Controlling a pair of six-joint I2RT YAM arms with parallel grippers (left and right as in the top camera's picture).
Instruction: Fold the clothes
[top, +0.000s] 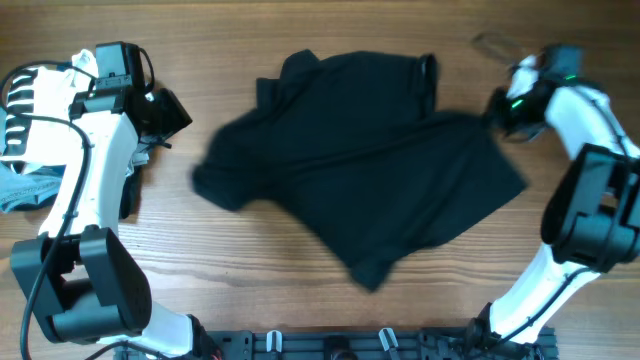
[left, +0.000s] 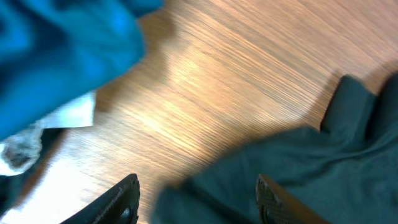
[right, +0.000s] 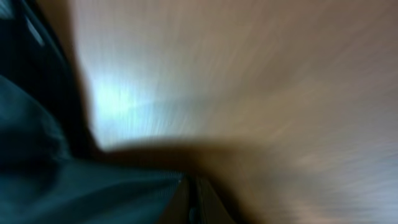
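Although the black shirt (top: 370, 170) lies in the middle of the table (top: 300, 300), it is not folded. It is spread crooked and rumpled, with one sleeve out to the left, so I judge that nearly all the work is left to do. The left gripper (left: 198, 202) has its fingers wide apart and holds nothing, near the shirt's left edge. The right gripper (top: 497, 108) is at the shirt's right edge. Its wrist view is very blurred, and I cannot tell whether the fingers pinch the cloth. A pile of other clothes (top: 25, 170) at the left border is cut off and partly hidden by the left arm (top: 90, 170).
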